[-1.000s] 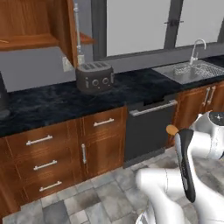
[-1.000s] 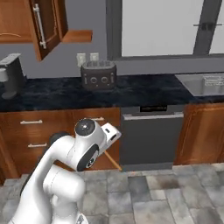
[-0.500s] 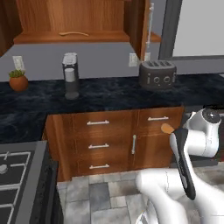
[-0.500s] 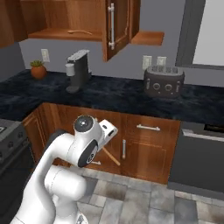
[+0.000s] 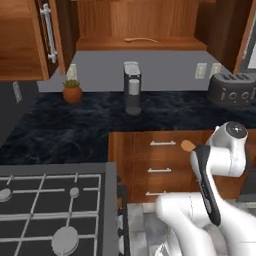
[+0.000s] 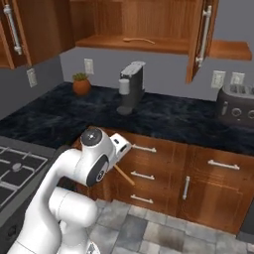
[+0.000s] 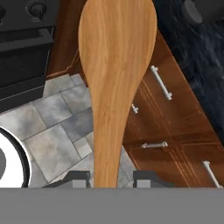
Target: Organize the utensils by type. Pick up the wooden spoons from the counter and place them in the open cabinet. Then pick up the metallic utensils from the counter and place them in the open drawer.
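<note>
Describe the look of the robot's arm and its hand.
The arm is glossy white with rounded, tubular links and dark grey discs capping its joints. A black strip runs along one link in the left base view. The hand ends in two small dark square finger tips.

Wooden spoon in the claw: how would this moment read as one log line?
gripper: shut on wooden spoon | arm: low, before drawers | second wooden spoon: on open cabinet shelf | phase: carrying

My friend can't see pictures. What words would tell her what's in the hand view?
A wooden spoon stands between the gripper's two dark fingertips, its wide oval bowl at the top. Behind it are brown drawers with silver handles, a grey tiled floor and a strip of black counter.
</note>
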